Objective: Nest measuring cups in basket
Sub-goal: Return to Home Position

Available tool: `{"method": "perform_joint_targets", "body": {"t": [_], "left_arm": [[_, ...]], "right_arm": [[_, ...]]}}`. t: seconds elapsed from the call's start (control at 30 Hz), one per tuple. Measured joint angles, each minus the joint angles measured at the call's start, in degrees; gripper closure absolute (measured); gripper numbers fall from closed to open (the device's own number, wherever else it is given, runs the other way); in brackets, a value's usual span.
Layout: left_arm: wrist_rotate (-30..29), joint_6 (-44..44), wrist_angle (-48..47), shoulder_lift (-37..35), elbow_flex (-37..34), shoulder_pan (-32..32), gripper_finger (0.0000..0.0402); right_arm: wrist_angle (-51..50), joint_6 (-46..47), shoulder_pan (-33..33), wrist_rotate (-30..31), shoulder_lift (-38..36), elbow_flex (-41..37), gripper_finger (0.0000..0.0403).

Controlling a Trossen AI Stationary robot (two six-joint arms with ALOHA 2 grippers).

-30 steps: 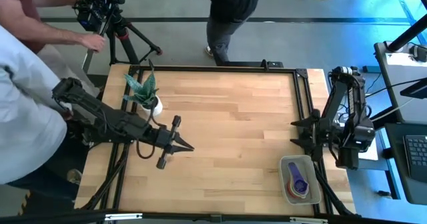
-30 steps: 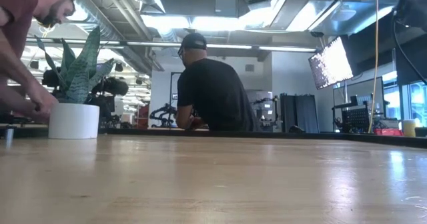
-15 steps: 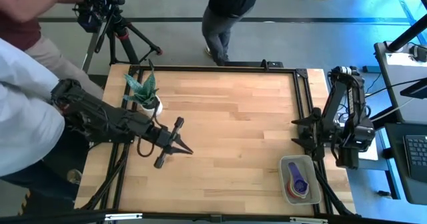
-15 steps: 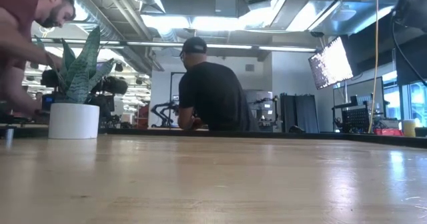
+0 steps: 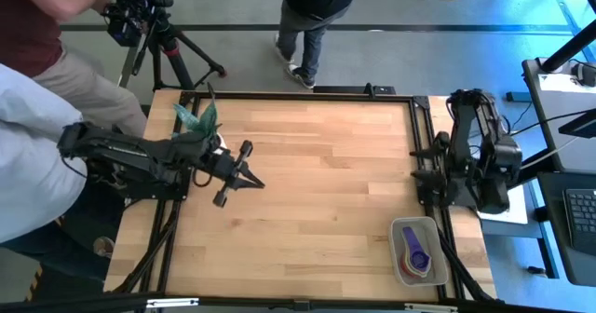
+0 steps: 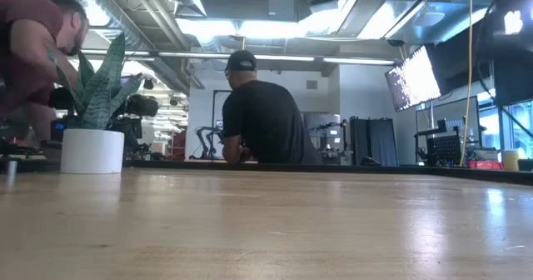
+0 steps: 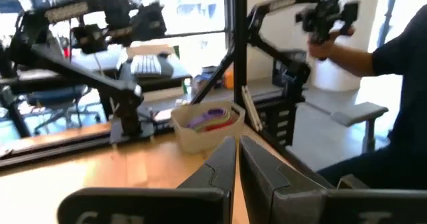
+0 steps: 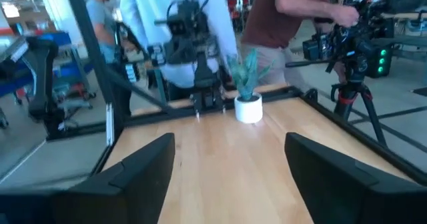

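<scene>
The basket (image 5: 419,250), a translucent tub, stands at the table's near right corner with the measuring cups (image 5: 415,248) stacked inside, a purple one on top. It also shows in the left wrist view (image 7: 209,125). My left gripper (image 5: 257,183) is shut and empty over the table's left half, near the plant pot. My right gripper (image 8: 230,141) is open and empty at the table's right edge, beyond the basket's far side (image 5: 431,169).
A white plant pot (image 5: 216,145) with green leaves stands at the far left of the table, close to my left arm; it also shows in the low view (image 6: 92,150). People stand beyond the far and left edges, beside a camera tripod (image 5: 158,34).
My left gripper has swung toward the table's far edge and a little left, closer to the plant pot, still shut. My right arm has swung toward the table's far edge. The person at the far edge has shifted slightly.
</scene>
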Motion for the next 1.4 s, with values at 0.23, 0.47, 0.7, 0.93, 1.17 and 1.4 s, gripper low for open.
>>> {"method": "perform_joint_targets", "body": {"t": [0.23,0.47,0.7,0.93,1.17,1.4], "left_arm": [[6.60,-0.70,5.20,2.14,-1.28,3.62,0.0388],[12.87,-2.59,8.06,3.63,-1.22,7.49,0.0388],[15.62,-0.86,8.67,3.61,-1.20,7.55,0.0388],[17.73,0.57,10.93,5.19,-1.16,7.88,0.0388],[21.27,-2.02,16.69,9.02,-1.14,10.03,0.0388],[23.30,-4.67,20.21,11.81,-1.14,12.35,0.0388]], "right_arm": [[-0.01,-0.35,0.00,2.68,-12.19,-8.04,0.0119],[6.86,0.01,0.15,2.72,-15.96,-10.71,0.0119],[18.69,-12.30,-0.45,3.06,-12.84,-10.69,0.0119],[19.13,-8.42,-0.46,2.90,-10.53,-12.37,0.0119],[23.46,-1.29,-2.84,2.47,-6.29,-17.82,0.0119],[26.34,-0.77,-6.66,2.58,-1.32,-18.06,0.0119]]}}
